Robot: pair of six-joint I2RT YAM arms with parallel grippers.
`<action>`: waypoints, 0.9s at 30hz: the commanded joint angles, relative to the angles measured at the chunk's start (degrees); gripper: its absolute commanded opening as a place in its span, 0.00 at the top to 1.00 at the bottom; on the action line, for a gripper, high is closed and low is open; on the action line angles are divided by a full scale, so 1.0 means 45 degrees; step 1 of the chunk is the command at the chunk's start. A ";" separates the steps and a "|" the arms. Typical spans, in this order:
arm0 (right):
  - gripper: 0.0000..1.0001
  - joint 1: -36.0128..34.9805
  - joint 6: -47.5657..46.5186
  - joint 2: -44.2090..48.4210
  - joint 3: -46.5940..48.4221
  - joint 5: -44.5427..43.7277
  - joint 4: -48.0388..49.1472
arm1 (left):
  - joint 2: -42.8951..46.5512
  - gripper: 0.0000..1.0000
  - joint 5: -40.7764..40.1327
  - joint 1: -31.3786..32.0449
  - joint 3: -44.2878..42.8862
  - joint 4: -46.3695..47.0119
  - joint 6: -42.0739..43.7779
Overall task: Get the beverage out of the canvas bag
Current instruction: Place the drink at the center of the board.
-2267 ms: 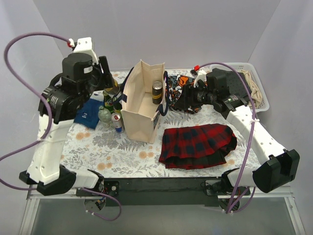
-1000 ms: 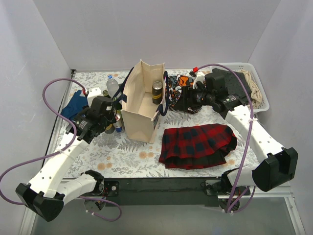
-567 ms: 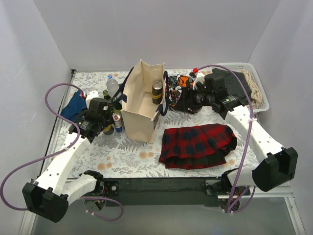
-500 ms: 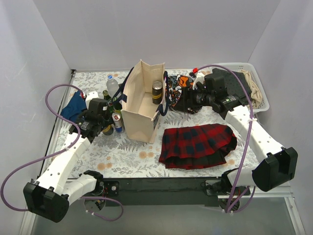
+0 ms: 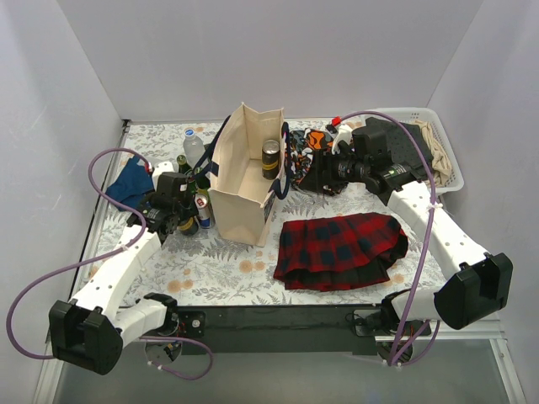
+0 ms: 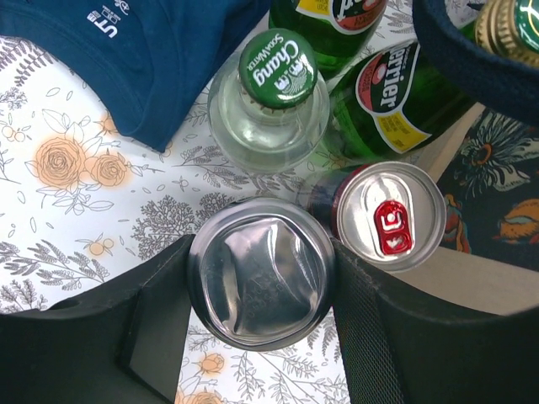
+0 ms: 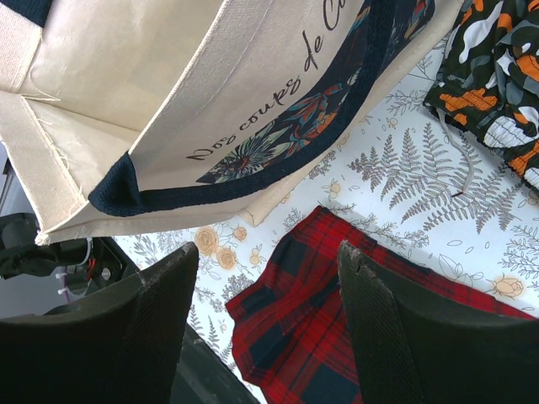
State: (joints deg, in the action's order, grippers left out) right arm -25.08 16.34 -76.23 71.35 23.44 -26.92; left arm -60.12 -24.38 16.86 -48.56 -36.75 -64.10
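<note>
The cream canvas bag [image 5: 240,181] stands upright at the table's middle, with a dark can [image 5: 270,158] inside at its far end. My left gripper [image 5: 184,223] is left of the bag, shut on a silver-topped can [image 6: 261,282] with a finger pressed on each side. The held can is next to a red-tab can [image 6: 389,215]. I cannot tell whether it rests on the table. My right gripper [image 5: 296,178] is open and empty at the bag's right side. In the right wrist view [image 7: 265,278] it hangs below the bag's printed wall [image 7: 168,76].
A Chang bottle [image 6: 276,66], green Perrier bottles [image 6: 396,93] and a blue cloth [image 6: 126,50] crowd the left gripper. A red plaid cloth [image 5: 341,248] lies front right. Patterned cloth [image 5: 307,151] and a white basket [image 5: 438,151] of clothes sit at the back right.
My left arm has come down from high at the back left. Its gripper now sits low among the drinks left of the bag. The right arm has not moved.
</note>
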 commanded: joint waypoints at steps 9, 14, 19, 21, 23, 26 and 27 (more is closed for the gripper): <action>0.27 0.0046 -0.0056 0.0045 0.0042 -0.0053 0.0278 | -0.0156 0.77 -0.0187 -0.0329 0.0087 0.1566 0.0083; 0.27 0.0046 -0.0057 0.0122 -0.0075 -0.0111 0.0259 | -0.0176 0.68 -0.0051 -0.0349 0.0146 0.1585 0.0102; 0.27 0.0046 -0.0057 0.0161 -0.0153 -0.0112 0.0259 | -0.0312 0.66 -0.0032 -0.0388 0.0184 0.1566 0.0142; 0.27 0.0046 -0.0057 0.0181 -0.0172 -0.0131 0.0259 | -0.0293 0.64 -0.0031 -0.0388 0.0224 0.1585 0.0103; 0.27 0.0046 -0.0076 0.0181 -0.0192 -0.0151 0.0259 | -0.0312 0.63 -0.0031 -0.0388 0.0282 0.1624 0.0103; 0.27 0.0027 -0.0095 0.0162 -0.0192 -0.0131 0.0259 | -0.0429 0.55 0.0008 -0.0408 0.0263 0.1586 0.0083; 0.27 0.0046 -0.0096 0.0162 -0.0173 -0.0131 0.0259 | -0.0468 0.53 0.0008 -0.0427 0.0263 0.1585 0.0064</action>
State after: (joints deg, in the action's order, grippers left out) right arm -25.08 16.34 -76.23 71.00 22.79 -26.92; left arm -62.52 -23.29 15.44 -47.13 -33.76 -63.90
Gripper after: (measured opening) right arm 0.730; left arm 0.568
